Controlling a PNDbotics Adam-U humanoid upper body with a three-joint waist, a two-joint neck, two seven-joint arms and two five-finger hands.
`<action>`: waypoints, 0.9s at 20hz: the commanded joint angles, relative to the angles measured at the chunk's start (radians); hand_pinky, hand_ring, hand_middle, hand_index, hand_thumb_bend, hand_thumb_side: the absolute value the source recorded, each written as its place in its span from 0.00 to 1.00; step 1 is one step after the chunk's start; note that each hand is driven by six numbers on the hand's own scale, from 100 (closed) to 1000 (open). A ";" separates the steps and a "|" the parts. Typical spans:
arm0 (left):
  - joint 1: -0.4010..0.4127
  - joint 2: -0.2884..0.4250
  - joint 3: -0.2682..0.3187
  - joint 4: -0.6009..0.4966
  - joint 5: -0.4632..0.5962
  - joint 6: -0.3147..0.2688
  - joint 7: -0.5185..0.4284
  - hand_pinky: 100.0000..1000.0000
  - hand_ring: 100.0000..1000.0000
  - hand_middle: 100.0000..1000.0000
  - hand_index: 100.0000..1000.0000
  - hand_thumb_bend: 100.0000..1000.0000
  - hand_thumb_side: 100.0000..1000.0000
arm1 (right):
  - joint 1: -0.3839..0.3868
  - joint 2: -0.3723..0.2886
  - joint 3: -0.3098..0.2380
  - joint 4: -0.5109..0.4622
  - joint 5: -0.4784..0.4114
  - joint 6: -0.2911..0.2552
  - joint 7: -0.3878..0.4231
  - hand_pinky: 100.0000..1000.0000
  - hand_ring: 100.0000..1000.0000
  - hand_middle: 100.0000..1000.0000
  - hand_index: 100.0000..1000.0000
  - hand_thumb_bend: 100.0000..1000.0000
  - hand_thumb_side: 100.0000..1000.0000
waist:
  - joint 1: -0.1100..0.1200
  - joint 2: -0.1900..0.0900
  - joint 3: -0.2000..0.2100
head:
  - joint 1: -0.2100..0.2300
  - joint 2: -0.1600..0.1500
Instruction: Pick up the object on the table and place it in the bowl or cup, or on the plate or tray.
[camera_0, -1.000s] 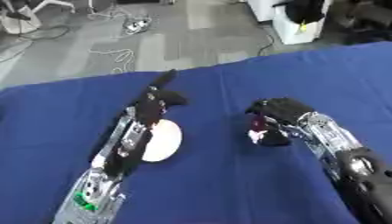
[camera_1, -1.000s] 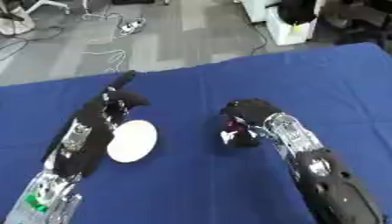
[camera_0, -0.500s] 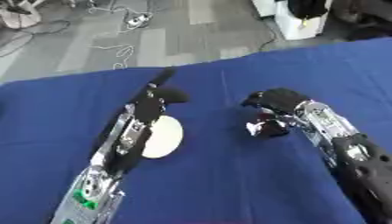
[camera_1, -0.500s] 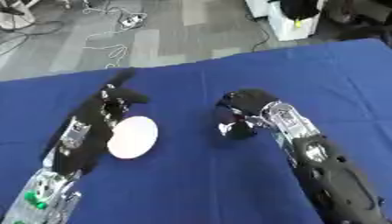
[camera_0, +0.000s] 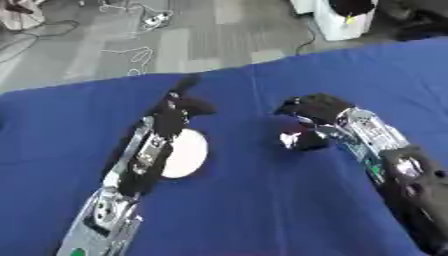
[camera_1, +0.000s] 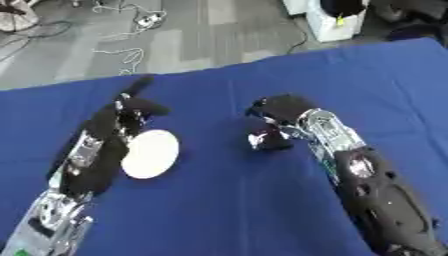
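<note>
Writing: none that you can read on any item
Table (camera_0: 236, 210): covered in blue cloth, both your arms lying over it
Object (camera_1: 265, 140): small, dark and glossy with a pale glint, shape not clear; it sits on the cloth directly under the fingers of your right hand
Right hand (camera_1: 284, 111): fingers curled down over the object, their tips at it; whether they actually pinch it, you cannot tell
Object relative to right hand: just below and slightly toward you from the knuckles, half covered by the fingers
Plate (camera_1: 150, 153): white, round, flat on the cloth, partly hidden under your left forearm
Plate relative to left hand: just behind the hand, beside the wrist on the inner side
Plate relative to right hand: well apart to its left, with bare blue cloth between
Left hand (camera_0: 181, 102): fingers straight and relaxed, apart, pointing away from you, holding nothing
Floor (camera_0: 175, 45): grey, beyond the fingertips of your left hand, with loose cables lying on it
White box (camera_0: 337, 22): on the floor beyond your right hand, a dark thing on top
</note>
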 joint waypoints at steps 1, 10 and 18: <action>-0.002 0.013 0.011 -0.021 -0.006 -0.006 -0.001 0.98 0.76 0.99 0.72 0.24 0.81 | -0.025 -0.024 0.001 -0.019 -0.009 0.000 0.006 0.21 0.47 0.78 0.92 0.00 0.83 | -0.001 -0.011 -0.003 | -0.009 0.001; -0.003 0.012 0.013 -0.021 -0.012 -0.011 0.000 0.98 0.76 0.99 0.72 0.24 0.82 | -0.013 -0.046 -0.003 -0.011 -0.025 0.000 0.014 0.21 0.47 0.78 0.92 0.00 0.83 | 0.006 -0.005 -0.018 | -0.011 0.003; -0.006 0.012 0.014 -0.021 -0.013 -0.014 0.000 0.98 0.76 0.99 0.72 0.24 0.82 | -0.008 -0.049 -0.002 0.011 -0.019 -0.001 0.021 0.23 0.49 0.79 0.92 0.00 0.83 | 0.006 -0.003 -0.019 | -0.010 0.007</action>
